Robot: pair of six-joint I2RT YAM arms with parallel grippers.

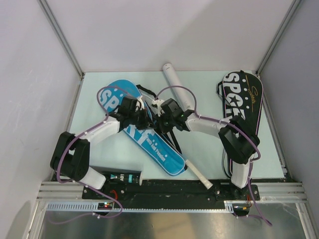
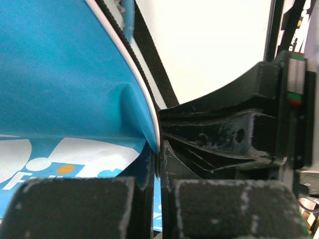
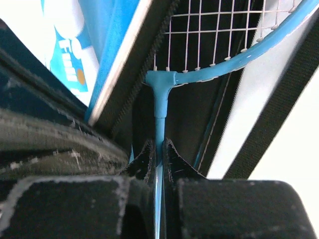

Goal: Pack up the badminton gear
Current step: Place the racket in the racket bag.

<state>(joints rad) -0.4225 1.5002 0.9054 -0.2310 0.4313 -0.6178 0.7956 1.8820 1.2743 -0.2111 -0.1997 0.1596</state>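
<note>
Plainly, mid-frame in the top view, the left fingers [image 2: 234, 209] pinch shut on the limp blue cover [image 1: 159, 154] at its mouth edge, while the right fingers [image 3: 234, 209] clamp the lightweight blue racket [image 3: 159, 94] by its stiff, likely slick shaft, sparing fragile strings.

L arm [image 1: 102, 130] & R arm [image 1: 207, 124] on black base rail [image 1: 174, 191]: white links, black joints, purple cables [image 1: 58, 167] above rail; L gripper pads [image 2: 75, 206] black, scuffed.

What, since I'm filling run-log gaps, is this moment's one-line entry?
left gripper: shut on blue cover edge | right gripper: shut on racket shaft | racket head in open cover
</note>
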